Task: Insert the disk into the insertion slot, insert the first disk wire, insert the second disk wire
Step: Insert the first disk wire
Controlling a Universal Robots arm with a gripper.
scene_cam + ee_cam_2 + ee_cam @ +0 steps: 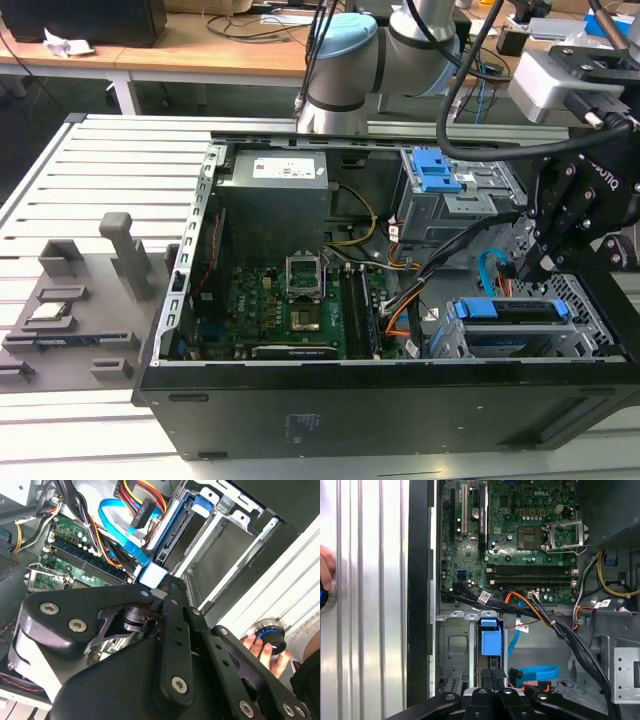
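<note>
Slatted metal worktop (110,165) carries the open computer case (350,410). I see the disk (510,309) seated in the insertion slot (452,345). My hand (159,587) hangs just beside it, holding nothing.

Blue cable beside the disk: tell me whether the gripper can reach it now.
Probably yes: in the second wrist view the gripper sits right at the connector end of the blue cable, nothing between them.
</note>
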